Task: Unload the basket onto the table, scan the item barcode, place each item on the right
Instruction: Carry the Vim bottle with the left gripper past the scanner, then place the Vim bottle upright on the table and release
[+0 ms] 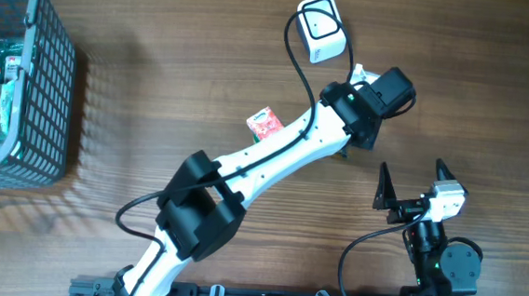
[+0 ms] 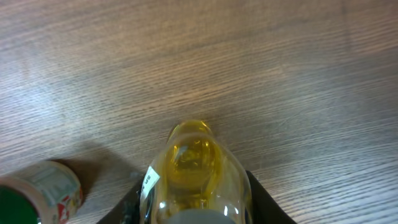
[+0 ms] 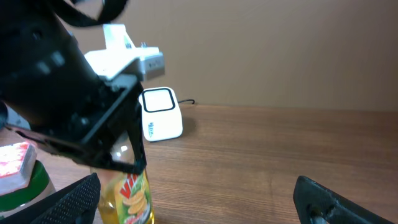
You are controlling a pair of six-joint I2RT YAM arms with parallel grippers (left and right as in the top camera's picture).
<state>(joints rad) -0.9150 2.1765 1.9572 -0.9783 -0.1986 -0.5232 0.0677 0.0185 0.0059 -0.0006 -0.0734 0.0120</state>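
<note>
A clear bottle of yellow liquid point(image 2: 194, 163) with a green and red label point(image 3: 132, 194) sits between the black fingers point(image 2: 264, 202) of my left gripper point(image 2: 196, 196), which is partly open and opening. A small white sticker point(image 2: 149, 179) shows on the bottle's side. In the overhead view my left gripper point(image 1: 349, 143) covers the bottle. The white scanner point(image 1: 321, 29) lies on the table beyond it, seen behind the bottle in the right wrist view point(image 3: 160, 115). Near the front edge my right gripper point(image 1: 412, 184) stands wide open and empty, to the right of the bottle point(image 3: 199, 202).
A small red-and-white item point(image 1: 264, 123) lies beside the left arm; in the left wrist view a green-lidded can point(image 2: 40, 194) shows left of the bottle. A grey wire basket point(image 1: 49, 86) with packets stands at the far left. The scanner's black cable point(image 1: 298, 71) runs away from the arm.
</note>
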